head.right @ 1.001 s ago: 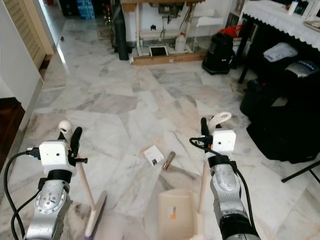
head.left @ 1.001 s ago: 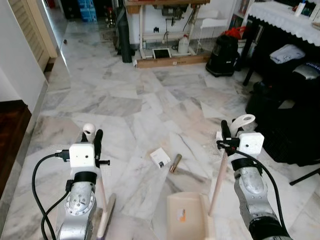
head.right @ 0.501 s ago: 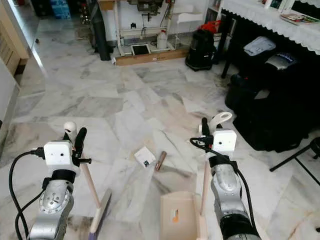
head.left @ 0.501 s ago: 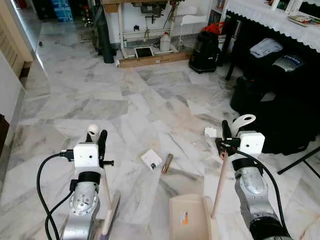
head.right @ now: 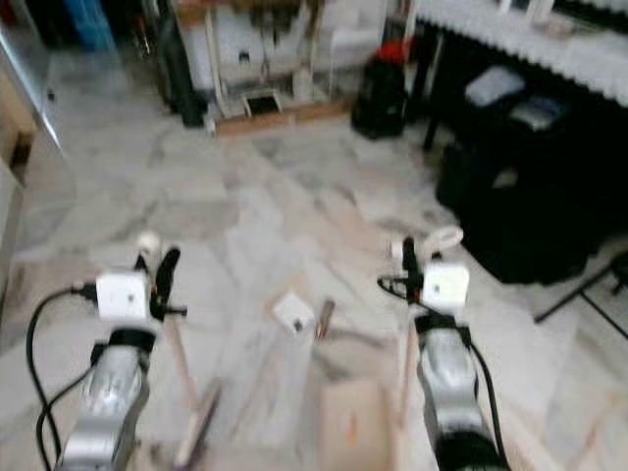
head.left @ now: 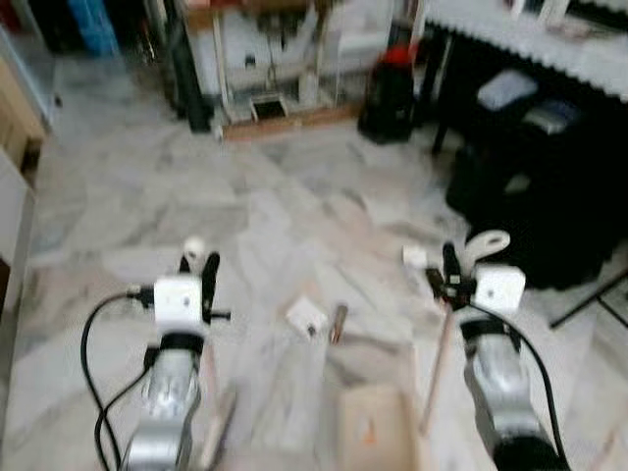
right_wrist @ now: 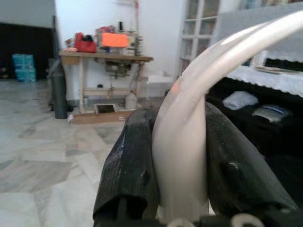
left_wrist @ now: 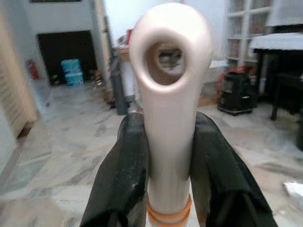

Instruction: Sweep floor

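Marble floor, blurred; nearest, left gripper clamped on broom handle, near-upright, head down by the robot. Right gripper clamped on dustpan handle, upright, pan flat below. Beyond, white card and brown tube, pointing away.

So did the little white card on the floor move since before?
No. The white card still lies just left of the brown tube; the whole picture shifted because the camera moved.
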`<state>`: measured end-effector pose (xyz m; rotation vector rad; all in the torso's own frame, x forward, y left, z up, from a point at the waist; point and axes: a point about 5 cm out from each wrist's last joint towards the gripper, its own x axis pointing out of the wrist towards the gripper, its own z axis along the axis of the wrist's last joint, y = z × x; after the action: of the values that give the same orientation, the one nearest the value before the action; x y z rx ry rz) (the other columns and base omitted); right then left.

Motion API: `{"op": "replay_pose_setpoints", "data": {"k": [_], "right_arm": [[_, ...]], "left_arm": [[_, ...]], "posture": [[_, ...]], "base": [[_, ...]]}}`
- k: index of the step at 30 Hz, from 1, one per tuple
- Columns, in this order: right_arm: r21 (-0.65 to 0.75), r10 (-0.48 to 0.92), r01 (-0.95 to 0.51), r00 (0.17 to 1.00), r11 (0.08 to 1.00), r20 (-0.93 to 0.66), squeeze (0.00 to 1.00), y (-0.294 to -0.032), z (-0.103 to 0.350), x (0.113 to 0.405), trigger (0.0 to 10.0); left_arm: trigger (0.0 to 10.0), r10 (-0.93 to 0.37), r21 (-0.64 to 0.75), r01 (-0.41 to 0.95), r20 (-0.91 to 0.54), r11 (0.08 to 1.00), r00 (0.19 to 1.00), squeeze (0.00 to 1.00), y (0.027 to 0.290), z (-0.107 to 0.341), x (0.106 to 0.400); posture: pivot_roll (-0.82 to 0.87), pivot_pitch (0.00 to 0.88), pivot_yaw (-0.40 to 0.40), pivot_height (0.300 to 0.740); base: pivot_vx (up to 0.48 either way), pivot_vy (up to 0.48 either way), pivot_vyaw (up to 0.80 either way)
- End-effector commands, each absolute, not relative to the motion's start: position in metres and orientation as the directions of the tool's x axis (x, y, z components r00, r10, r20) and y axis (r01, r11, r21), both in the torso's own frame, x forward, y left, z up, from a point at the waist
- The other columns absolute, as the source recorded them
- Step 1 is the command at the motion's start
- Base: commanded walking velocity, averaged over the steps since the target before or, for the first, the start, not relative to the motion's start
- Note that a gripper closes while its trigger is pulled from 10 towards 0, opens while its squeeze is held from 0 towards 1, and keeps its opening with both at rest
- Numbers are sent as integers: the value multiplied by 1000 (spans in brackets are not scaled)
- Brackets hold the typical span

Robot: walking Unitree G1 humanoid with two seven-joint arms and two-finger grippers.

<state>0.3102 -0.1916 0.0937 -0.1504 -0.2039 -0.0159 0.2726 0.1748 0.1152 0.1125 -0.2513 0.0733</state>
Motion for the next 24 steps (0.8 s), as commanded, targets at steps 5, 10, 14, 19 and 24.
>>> {"op": "replay_pose_setpoints", "data": {"k": [5,10,14,19,24], "right_arm": [[-128,-16,51,966,990,260,0,-192,106,314,10000],[-143,-13,53,963,988,270,0,-190,108,315,10000],[-146,-6,48,962,988,274,0,-189,109,316,10000],[-138,-13,52,962,989,271,0,-190,109,316,10000],[-130,-21,56,967,990,255,0,-190,107,317,10000]], "left_arm": [[10000,58,115,-95,295,989,954,0,176,124,275],[10000,59,114,-96,296,989,953,0,176,125,275],[10000,63,115,-102,299,988,952,0,177,126,276],[10000,64,113,-102,298,988,952,0,177,126,276],[10000,61,112,-97,295,989,954,0,177,125,276]], "posture": [[12,0,26,740],[16,0,23,740],[20,0,20,740],[19,0,20,740],[17,0,19,740]], "base": [[0,329,-619],[0,327,0],[0,328,0],[0,327,0],[0,328,0]]}}
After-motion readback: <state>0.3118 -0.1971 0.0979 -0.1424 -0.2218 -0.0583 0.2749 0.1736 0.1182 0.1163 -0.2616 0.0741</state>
